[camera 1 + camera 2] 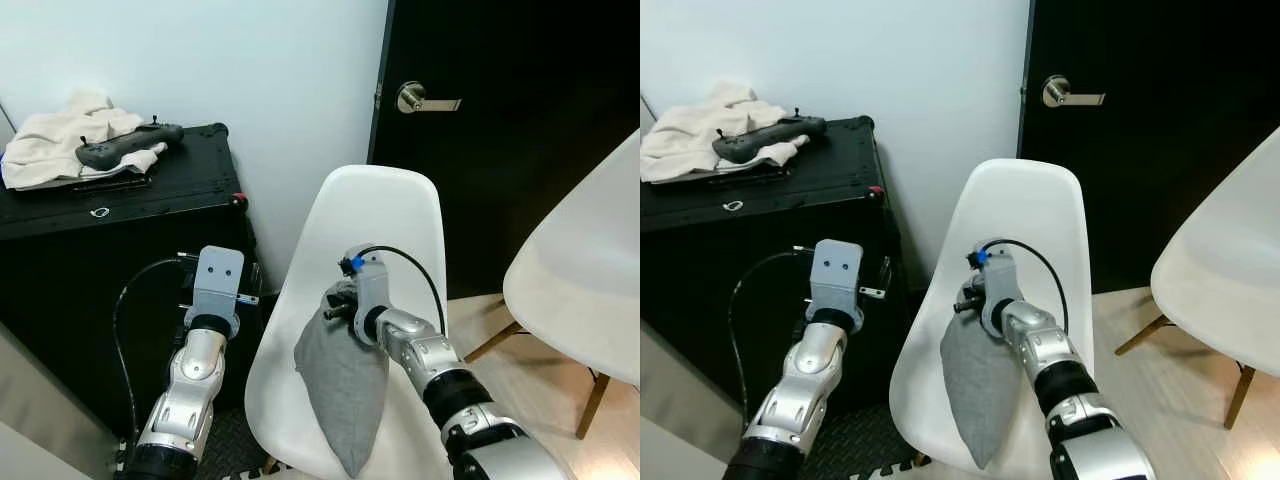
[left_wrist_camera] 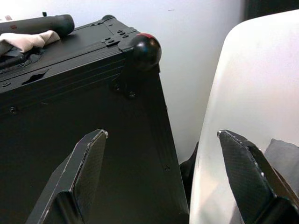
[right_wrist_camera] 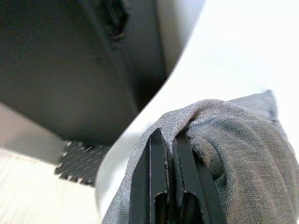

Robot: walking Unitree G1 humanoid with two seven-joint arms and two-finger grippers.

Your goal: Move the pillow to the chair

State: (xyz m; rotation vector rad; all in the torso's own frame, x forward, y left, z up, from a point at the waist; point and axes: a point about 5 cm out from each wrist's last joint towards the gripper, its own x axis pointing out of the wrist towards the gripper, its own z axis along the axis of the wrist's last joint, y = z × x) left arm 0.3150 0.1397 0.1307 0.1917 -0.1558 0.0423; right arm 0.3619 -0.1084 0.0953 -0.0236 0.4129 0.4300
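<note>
A black case (image 1: 110, 250) topped with a cream cloth (image 1: 60, 140) stands against the wall beside a white chair (image 1: 370, 215), where a grey pillow (image 1: 343, 385) hangs over the seat. The right end effector (image 3: 167, 140) pinches the pillow's top fold between closed fingers, while the left end effector (image 2: 161, 154), spread wide, hovers between case and chair

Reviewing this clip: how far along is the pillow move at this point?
Mostly done: the grey fabric pillow already hangs over the seat of the white moulded plastic chair. In hand: the right gripper has its jaws pinched shut on a fold of the pillow's top edge. Left: lowering, releasing and withdrawing. The left gripper hangs open beside the black hard case.
</note>
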